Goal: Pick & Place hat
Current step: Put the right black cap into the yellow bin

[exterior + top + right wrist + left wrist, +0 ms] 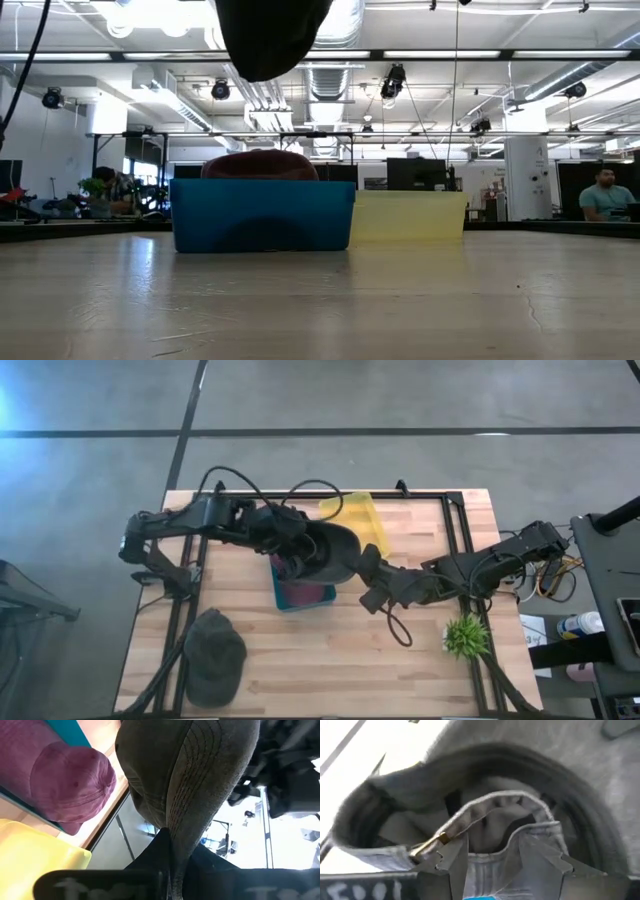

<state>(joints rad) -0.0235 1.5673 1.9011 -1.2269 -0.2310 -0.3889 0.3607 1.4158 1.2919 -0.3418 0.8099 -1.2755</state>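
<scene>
A dark grey cap [335, 552] hangs in the air between both grippers, above a blue bin [300, 598]. In the low view the cap [270, 35] is well clear of the blue bin [260, 215]. A maroon cap [260, 165] lies inside that bin. My left gripper [298, 545] reaches in from the table's left and is part open at the cap's rear. My right gripper [368, 568] comes from the right and is shut on the brim. Another dark green cap [215, 655] lies flat on the table near its front left. My left gripper is open at the grey cap's rear band [490, 862], beside the strap with the brass clasp [442, 839]; the cloth sits between the two fingers [455, 865]. The cap is lifted clear and its hollow inside faces the wrist camera. My right gripper pinches the cap's stitched brim [177, 835] by its edge between the two fingers [155, 852]. It comes level from the table's right. The cap's crown [150, 765] stands beyond the fingers, lifted clear of the bin.
A yellow bin [360, 520] stands just behind and right of the blue one, also seen as the yellow bin [408, 215] in the low view. A small green plant [465, 635] sits near the front right edge. A black frame runs along the table's sides.
</scene>
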